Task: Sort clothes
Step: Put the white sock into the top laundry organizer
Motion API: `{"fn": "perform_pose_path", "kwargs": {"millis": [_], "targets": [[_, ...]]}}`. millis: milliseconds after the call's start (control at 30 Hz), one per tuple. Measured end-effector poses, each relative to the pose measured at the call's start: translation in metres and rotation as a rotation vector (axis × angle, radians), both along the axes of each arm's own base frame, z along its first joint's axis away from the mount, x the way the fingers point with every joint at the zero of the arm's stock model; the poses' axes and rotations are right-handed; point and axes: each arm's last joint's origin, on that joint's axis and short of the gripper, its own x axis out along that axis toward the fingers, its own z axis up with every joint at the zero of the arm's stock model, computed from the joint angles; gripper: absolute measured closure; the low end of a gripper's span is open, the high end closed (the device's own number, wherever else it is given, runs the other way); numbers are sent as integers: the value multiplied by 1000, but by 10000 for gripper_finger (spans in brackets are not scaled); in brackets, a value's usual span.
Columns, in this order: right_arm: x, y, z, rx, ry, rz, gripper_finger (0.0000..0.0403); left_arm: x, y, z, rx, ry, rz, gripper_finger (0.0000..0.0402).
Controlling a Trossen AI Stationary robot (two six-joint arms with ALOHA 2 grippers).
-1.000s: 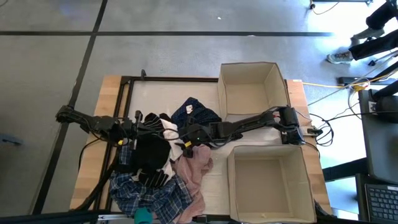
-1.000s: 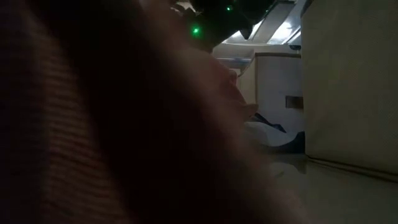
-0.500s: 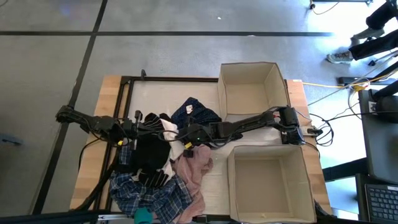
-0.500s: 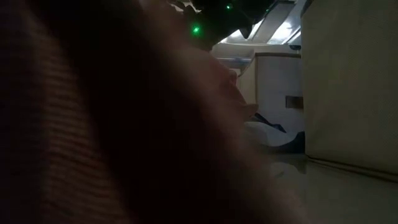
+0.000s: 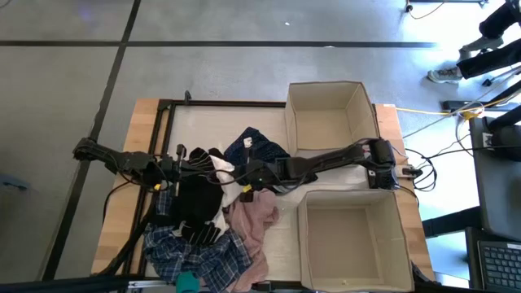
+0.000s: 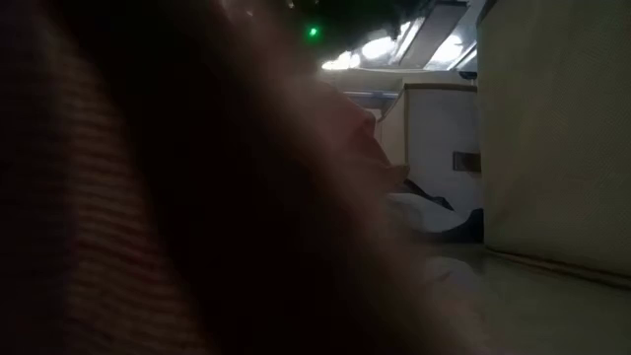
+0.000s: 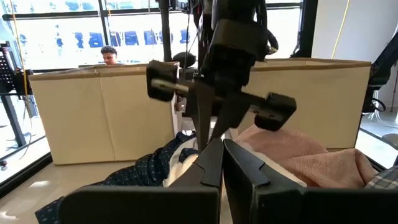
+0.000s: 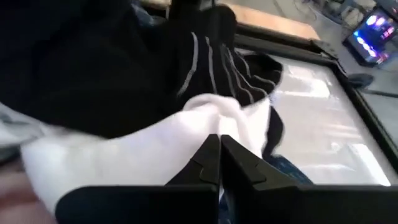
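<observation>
The step in hand looks like a pick from the heap of clothes [image 5: 216, 216] in the middle and near-left part of the counter [image 5: 142, 118]. The right end effector [image 5: 244, 181] has its fingers pressed together at the cream-white garment [image 8: 205, 124]; whether any cloth is caught between them I cannot tell. The left end effector [image 5: 183, 165], clenched and empty as far as its wrist view shows, sits over the black garment [image 5: 198, 203]. Next, I judge, the right arm needs to lift and show whether the white piece comes free, then carry it to one of the two boxes [image 5: 330, 114] on the right. The clothes lie crumpled and overlapping, pink [image 5: 256, 220] beside plaid [image 5: 191, 256], navy [image 5: 252, 150] behind.
</observation>
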Motion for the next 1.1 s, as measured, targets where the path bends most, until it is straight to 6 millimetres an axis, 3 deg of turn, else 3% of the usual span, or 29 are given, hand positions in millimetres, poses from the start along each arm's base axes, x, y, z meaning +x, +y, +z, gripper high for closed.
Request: {"fn": "perform_pose_path", "kwargs": {"millis": [667,1100], "targets": [[-42,-8,95,-100,-123,-75,400,0,0,0,17,-1,1,400],[-101,-20,164,-188,-210,-215,398,0,0,0,21,-1,2,400]]}}
